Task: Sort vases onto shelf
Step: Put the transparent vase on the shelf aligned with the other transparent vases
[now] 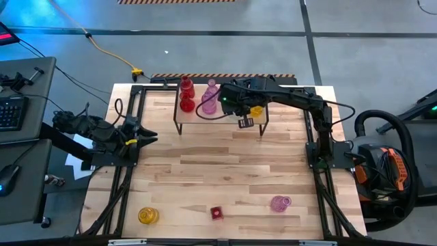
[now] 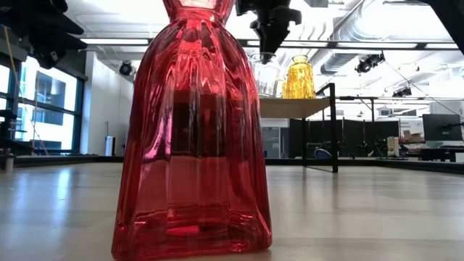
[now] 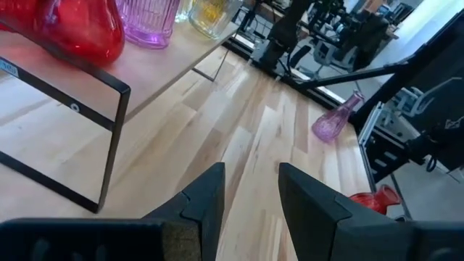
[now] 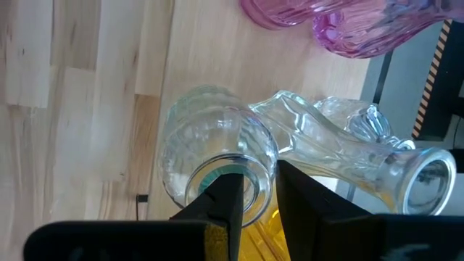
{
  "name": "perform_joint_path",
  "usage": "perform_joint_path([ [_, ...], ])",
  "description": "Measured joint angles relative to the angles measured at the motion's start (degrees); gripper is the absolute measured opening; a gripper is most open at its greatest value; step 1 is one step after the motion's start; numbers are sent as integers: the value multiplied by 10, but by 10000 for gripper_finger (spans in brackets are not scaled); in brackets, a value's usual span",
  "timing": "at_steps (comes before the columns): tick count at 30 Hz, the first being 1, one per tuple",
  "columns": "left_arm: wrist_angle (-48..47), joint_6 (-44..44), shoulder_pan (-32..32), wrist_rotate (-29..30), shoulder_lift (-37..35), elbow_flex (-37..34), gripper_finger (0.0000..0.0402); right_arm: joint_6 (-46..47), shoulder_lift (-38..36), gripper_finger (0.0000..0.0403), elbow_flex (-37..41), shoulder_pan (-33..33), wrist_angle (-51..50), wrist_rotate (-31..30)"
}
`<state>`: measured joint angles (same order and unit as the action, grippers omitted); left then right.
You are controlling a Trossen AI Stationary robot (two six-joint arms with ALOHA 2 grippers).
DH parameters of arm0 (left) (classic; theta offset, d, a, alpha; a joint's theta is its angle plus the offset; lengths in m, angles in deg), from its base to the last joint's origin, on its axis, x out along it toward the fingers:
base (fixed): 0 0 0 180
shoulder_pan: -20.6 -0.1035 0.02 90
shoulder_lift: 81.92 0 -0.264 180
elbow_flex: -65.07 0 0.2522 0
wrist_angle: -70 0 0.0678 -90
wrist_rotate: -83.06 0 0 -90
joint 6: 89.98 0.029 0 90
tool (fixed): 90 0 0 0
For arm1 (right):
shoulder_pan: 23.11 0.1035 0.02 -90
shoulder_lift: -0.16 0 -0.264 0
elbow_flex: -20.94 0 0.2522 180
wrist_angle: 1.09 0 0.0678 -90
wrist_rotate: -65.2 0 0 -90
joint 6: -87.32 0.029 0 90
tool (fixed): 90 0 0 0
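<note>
The right claw (image 1: 234, 100) hangs over the shelf (image 1: 190, 115) in the upper middle of the high view. In the right wrist view its fingers (image 4: 221, 196) stand slightly parted at the mouth of an upright clear vase (image 4: 210, 156), one finger over the opening and one just outside the rim; whether they press the glass cannot be told. Just beside it a second clear vase (image 4: 348, 145) stands upright on the shelf.

Near the claw on the shelf stand a yellow vase (image 1: 256, 110), two pink vases (image 1: 210, 98) and two red vases (image 1: 186, 95).

The left claw (image 1: 147, 137) waits at the left edge of the surface (image 1: 218, 178), its fingers (image 3: 206, 196) apart and holding nothing.

Along the bottom of the high view, well apart, a yellow vase (image 1: 147, 216) sits lower left, a red vase (image 1: 216, 212) bottom centre and a pink vase (image 1: 280, 203) lower right. The red one fills the low view's foreground (image 2: 192, 138).
</note>
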<state>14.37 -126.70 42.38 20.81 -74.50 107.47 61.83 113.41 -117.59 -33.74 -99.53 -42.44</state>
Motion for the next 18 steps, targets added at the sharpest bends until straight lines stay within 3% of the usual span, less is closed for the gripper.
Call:
perform_joint_path([
  [18, -2, 40, 0, -1, 0, 0, 120, 6, 0, 66, 0, 0, 14, 3],
])
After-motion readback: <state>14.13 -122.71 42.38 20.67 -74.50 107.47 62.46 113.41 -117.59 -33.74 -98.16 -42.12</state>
